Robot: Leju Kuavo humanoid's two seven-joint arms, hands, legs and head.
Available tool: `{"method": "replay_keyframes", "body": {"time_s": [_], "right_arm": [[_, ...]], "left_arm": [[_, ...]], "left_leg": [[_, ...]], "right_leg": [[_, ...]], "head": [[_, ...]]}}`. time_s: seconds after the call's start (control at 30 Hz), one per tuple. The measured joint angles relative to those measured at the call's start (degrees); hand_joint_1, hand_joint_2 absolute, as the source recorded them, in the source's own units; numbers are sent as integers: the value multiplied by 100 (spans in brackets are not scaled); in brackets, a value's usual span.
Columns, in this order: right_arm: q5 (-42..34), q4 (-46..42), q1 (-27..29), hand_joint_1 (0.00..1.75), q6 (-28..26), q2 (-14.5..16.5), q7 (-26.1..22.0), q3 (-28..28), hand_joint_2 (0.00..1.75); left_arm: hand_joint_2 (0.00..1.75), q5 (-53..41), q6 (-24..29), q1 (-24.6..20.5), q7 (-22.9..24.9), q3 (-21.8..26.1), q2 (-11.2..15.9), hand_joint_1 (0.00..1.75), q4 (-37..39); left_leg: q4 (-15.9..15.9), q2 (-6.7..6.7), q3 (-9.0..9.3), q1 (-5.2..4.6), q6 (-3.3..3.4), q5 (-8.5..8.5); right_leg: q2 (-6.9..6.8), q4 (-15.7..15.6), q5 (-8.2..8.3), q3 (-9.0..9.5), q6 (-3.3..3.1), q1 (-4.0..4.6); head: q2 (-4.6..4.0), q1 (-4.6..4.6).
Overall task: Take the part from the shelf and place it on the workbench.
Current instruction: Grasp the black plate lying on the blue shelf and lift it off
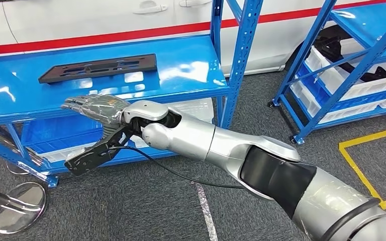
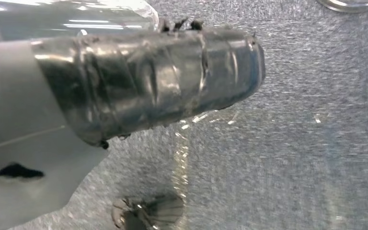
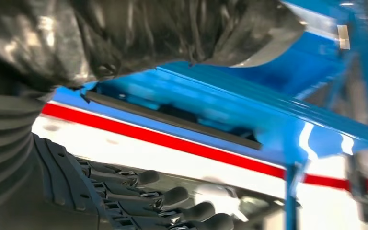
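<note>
The right hand, released and holding nothing, hovers near the shelf edge; the flat black part (thin) may slide away from its fingers.

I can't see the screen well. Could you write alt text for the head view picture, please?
A silver robot arm reaches its right hand toward a flat black plastic part with cut-out slots, which lies on the top board of a glossy blue metal shelf; the hand is just short of the shelf's front edge, holding nothing. Grey carpet lies below, and a second blue rack with white bins stands to the right.
</note>
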Motion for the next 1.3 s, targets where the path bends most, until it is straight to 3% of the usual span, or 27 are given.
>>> {"method": "replay_keyframes", "body": {"time_s": [0.1,0.2,0.23,0.27,0.3,0.33,0.37,0.43,0.6,0.67,0.73,0.77,0.8,0.87,0.93,0.97,1.03,1.13,1.23,1.27,1.3], "right_arm": [[51,237,-84,0,-10,91,38,0,175],[134,431,-158,0,-34,133,35,0,175],[204,492,-162,0,-49,142,35,0,175],[285,544,-160,0,-69,151,40,0,175],[367,592,-159,0,-94,156,46,0,175],[438,631,-163,0,-122,159,53,0,175],[493,665,-168,0,-152,161,59,0,175],[556,718,-182,0,-204,180,66,0,175],[658,858,-189,0,-255,229,110,-2,175],[701,912,-199,0,-274,249,120,-3,175],[740,982,-194,0,-286,261,138,-4,175],[753,1018,-183,0,-287,263,146,-4,175],[759,1050,-171,0,-290,263,153,-4,175],[761,1095,-160,0,-300,264,157,-13,175],[764,1127,-170,0,-313,264,157,-34,175],[768,1142,-175,0,-316,264,157,-45,175],[772,1167,-179,0,-316,263,159,-56,175],[775,1190,-189,0,-311,262,163,-85,175],[775,1220,-172,0,-289,258,167,-96,175],[775,1234,-146,0,-282,255,169,-96,175],[776,1248,-123,0,-279,250,172,-96,175]], "left_arm": [[0,7,2,13,11,0,3,0,1],[0,7,2,4,13,0,1,0,0],[0,7,1,3,13,0,1,0,0],[0,7,-1,6,13,0,0,0,1],[0,7,-2,10,13,0,-1,0,1],[0,8,-3,13,13,-1,-2,0,1],[0,8,-4,16,13,-1,-3,0,1],[0,13,-9,14,11,-1,-3,0,1],[0,26,-31,22,12,0,2,0,2],[0,32,-31,17,13,-1,6,0,2],[0,39,-30,19,13,-2,9,0,2],[0,40,-29,28,13,-2,9,0,2],[0,37,-26,39,13,-2,8,0,2],[0,32,-14,51,13,-2,11,0,2],[0,29,-3,46,13,-2,19,0,2],[0,27,-1,41,13,-2,22,0,2],[0,31,1,40,12,-2,25,0,2],[0,42,1,56,6,-2,25,0,2],[0,46,-1,49,2,-2,23,0,2],[0,48,-2,52,2,-2,23,0,2],[0,49,-2,58,2,-2,22,0,2]], "left_leg": [[-117,-8,72,36,83,24],[-165,-18,153,47,164,3],[-155,-26,168,42,182,-16],[-141,-39,183,38,192,-39],[-120,-56,199,37,192,-67],[-89,-75,217,38,184,-102],[-48,-92,232,39,168,-146],[37,-113,222,15,115,-228],[128,-90,184,17,-3,-322],[592,-44,-46,35,-72,-537],[1313,-21,-452,53,-121,-758],[1529,-16,-605,58,-131,-756],[1550,-15,-670,61,-131,-650],[964,-13,-486,61,-93,-183],[261,-13,-169,29,-26,116],[58,-10,-71,9,7,144],[-53,-8,-14,-20,58,79],[-200,-6,119,27,131,73],[-227,-6,222,25,210,10],[-209,-10,242,22,223,-27],[-185,-16,265,22,225,-70]], "right_leg": [[3,57,-68,-20,80,6],[32,979,-468,-484,92,20],[38,1324,-557,-685,93,22],[40,1495,-542,-811,93,22],[39,1478,-427,-852,90,19],[39,1233,-218,-779,81,17],[40,861,-3,-644,64,16],[54,259,220,-379,34,27],[75,65,194,-257,-70,12],[67,29,181,-195,-113,-13],[59,20,149,-148,-136,-14],[58,20,127,-122,-141,-14],[59,21,103,-90,-141,-12],[66,17,49,-8,-132,-8],[72,-5,5,55,-102,8],[74,-21,-4,67,-79,15],[73,-65,-8,77,-26,21],[57,106,-124,19,56,31],[59,1102,-471,-543,72,36],[59,1360,-498,-732,74,34],[58,1422,-419,-830,76,29]], "head": [[1,7],[0,14],[0,14],[0,15],[0,15],[0,15],[0,16],[1,13],[0,8],[0,3],[0,3],[0,3],[0,3],[0,3],[0,4],[0,5],[1,6],[1,24],[1,33],[1,33],[0,33]]}}
